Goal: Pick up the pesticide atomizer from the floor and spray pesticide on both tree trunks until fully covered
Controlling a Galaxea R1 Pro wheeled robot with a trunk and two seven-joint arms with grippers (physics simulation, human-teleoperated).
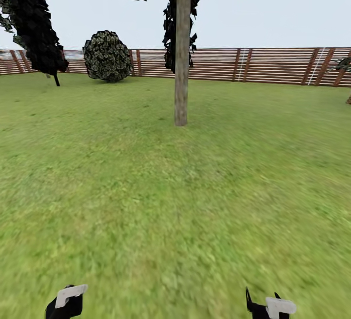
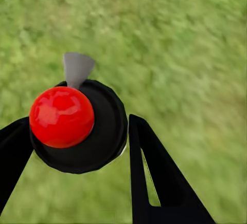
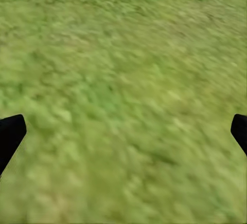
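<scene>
Atomizer (image 2: 67, 121) between left jaws; open lawn (image 1: 175, 202) reaches tree trunk (image 1: 182, 65).

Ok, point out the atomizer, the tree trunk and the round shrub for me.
atomizer (image 2: 62, 116), left wrist view, on its red top.
tree trunk (image 1: 182, 60), head view, mid-height of the bare column.
shrub (image 1: 107, 56), head view, centre of the rounded foliage by the fence.

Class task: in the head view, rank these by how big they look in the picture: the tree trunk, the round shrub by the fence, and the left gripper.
1. Tree trunk, the tallest.
2. Round shrub, wider but shorter, so close to the trunk in area.
3. Left gripper, smallest and cut by the frame edge.

Nearness differs, so this ranks apparent size only.
</scene>
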